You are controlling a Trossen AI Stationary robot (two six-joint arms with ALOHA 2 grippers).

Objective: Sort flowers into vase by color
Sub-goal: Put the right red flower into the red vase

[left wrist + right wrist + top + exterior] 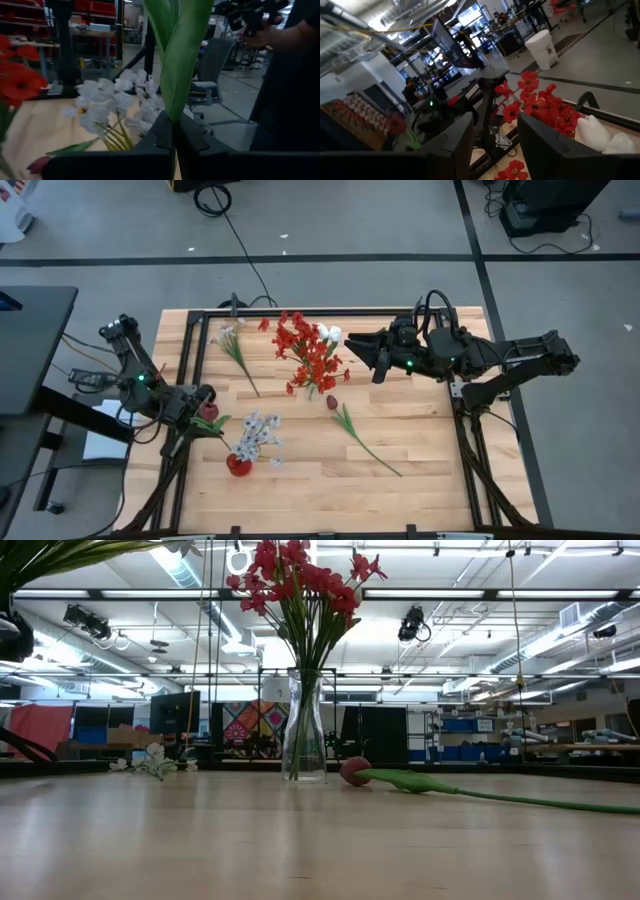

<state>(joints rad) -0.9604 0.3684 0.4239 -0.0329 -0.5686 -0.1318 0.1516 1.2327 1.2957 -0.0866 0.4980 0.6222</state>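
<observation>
My left gripper (203, 402) is at the table's left edge, shut on a dark red tulip (211, 413) with green leaves (176, 60). Just to its near side, a small red vase (238, 466) holds pale whitish sprays (258, 434). A clear glass vase (303, 730) at mid-table holds bright red clusters (306, 348) and white tulips (329, 333). My right gripper (356, 344) hovers open just right of those blooms. A second dark red tulip bud (332, 401) lies flat on the table, as does a pale flower (234, 348). My left gripper pinches the tulip between its two shut fingers at the green leaf and stem (174, 116). The leaves stand up out of the fingers in the wrist view. The bud (211, 413) shows right beside the gripper in the high view. It is lifted clear.
The lying tulip's long stem (372, 448) runs toward the table's near right. A dark metal frame (196, 330) borders the table. A person (292, 75) stands beyond the table in the left wrist view. Bare wood (330, 490) lies along the near edge.
</observation>
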